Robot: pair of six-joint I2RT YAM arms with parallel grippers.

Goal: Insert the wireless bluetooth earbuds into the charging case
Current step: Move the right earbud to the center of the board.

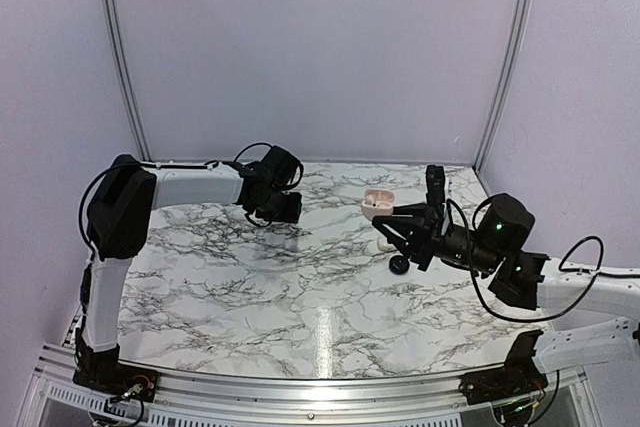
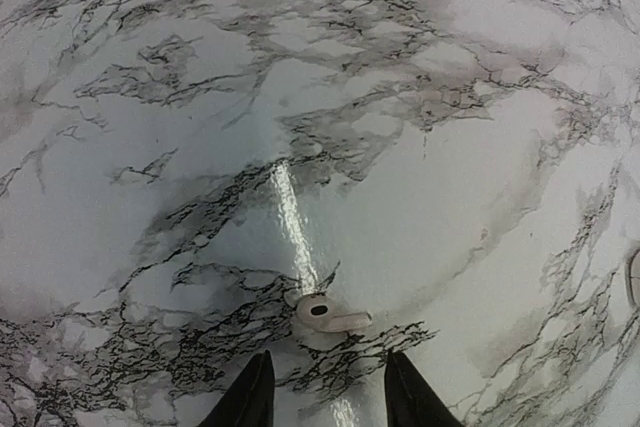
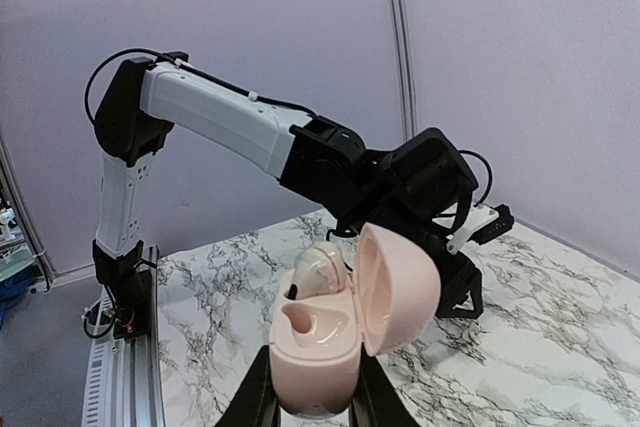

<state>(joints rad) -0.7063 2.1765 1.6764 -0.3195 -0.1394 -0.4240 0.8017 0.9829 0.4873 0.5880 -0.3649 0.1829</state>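
Two jobs split: my right gripper (image 3: 312, 387) clamps the charging case (image 3: 322, 342) lid-open, sockets up to receive. My left gripper (image 2: 328, 359), half-open and empty, lines up on the earbud (image 2: 330, 314) just ahead of its tips.

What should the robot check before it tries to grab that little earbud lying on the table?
1. Lid of the case open: ok, it is swung right back.
2. Free socket in the case: ok, the near one is empty; a seated earbud fills the other.
3. Right hand holding the case: ok, it is clamped on the base with the case upright.
4. Loose earbud lined up with the left hand: ok sideways; it lies on its side just ahead of the hand.
5. Left hand gripping the loose earbud: not ok, the hand is open and not touching it.
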